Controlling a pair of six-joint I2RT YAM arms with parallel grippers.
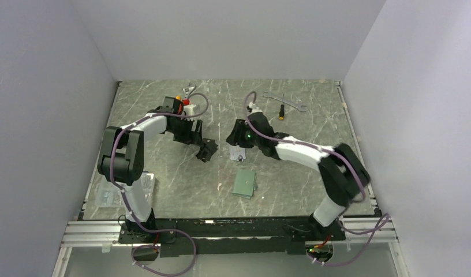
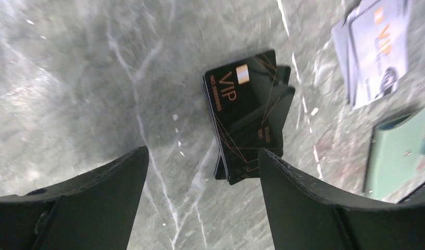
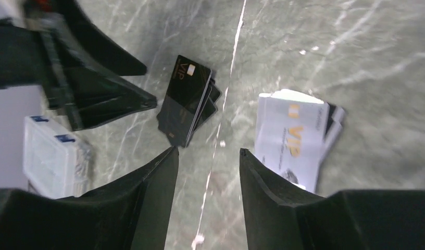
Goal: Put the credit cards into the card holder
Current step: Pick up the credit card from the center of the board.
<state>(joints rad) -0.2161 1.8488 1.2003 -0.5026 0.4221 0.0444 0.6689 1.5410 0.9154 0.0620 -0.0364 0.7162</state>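
Observation:
A fanned stack of black credit cards (image 2: 245,117) with gold "VIP" print lies flat on the marble table; it also shows in the right wrist view (image 3: 187,101). My left gripper (image 2: 202,156) is open and empty just above and beside that stack, its right finger over the stack's near corner. A stack of silver-grey cards (image 3: 292,136) lies to the right, seen in the top view (image 1: 238,153) too. My right gripper (image 3: 208,151) is open and empty, hovering between the two stacks. The sage-green card holder (image 1: 244,183) lies nearer the arm bases, and it shows in the left wrist view (image 2: 395,153).
A wrench and a screwdriver (image 1: 282,111) lie at the back right. A red and yellow item (image 1: 184,101) sits at the back left. A clear plastic box (image 1: 109,195) lies at the front left. The two grippers (image 1: 207,151) are close together mid-table.

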